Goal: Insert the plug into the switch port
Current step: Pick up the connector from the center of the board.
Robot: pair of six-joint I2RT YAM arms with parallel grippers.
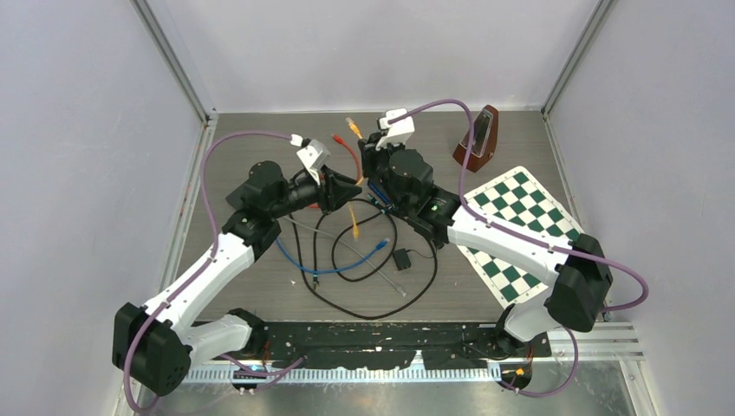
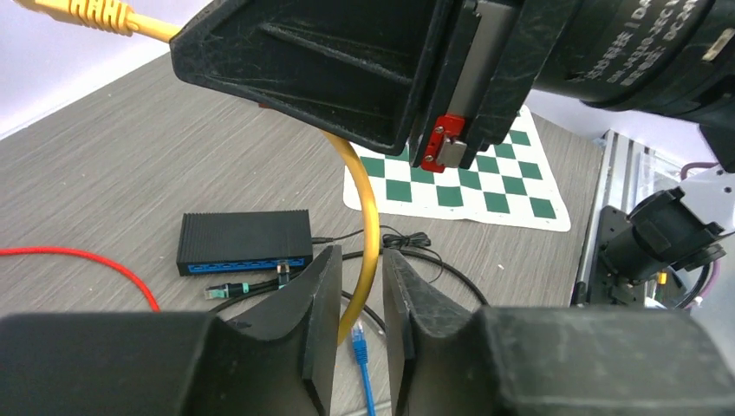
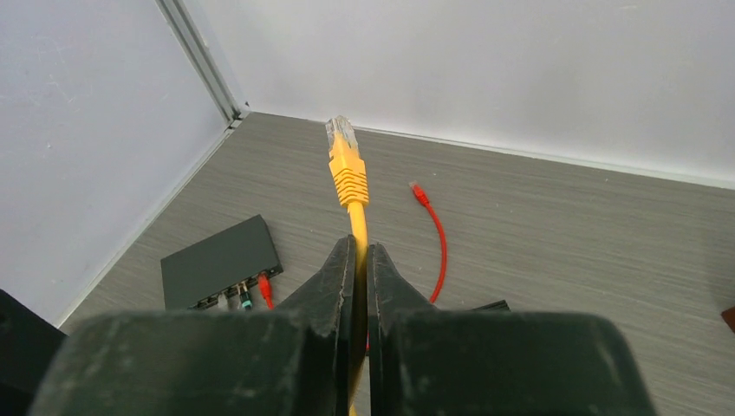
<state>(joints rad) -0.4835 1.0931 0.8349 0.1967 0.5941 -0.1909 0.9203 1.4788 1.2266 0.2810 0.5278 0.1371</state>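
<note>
Near the bases, table [image 1: 260,290]: loose blue cable [image 2: 365,368] and black leads lie slack, none of them the task's.
left gripper [image 2: 361,254]: jaws part-open, straddling the hanging yellow cable [image 3: 355,218]. Slim gaps show on either side, so no pinch that I can see.
switch [image 2: 243,236]: flat on the table below the grippers, blue port face toward the left wrist camera, some ports already taken.
right gripper [image 3: 360,244]: clamped tight on the yellow cable just behind the boot.
plug [image 3: 343,149]: up in the air, poking past the right fingertips, not aimed at the switch — well apart from any port.
handling: probably light — cord floppy, plug hard, clear tip and latch likely brittle. It would swing if held far down the cord.
where to hold: close behind the boot or on it, not the loose cord.
far side: red cable [image 3: 440,243] on the table.
</note>
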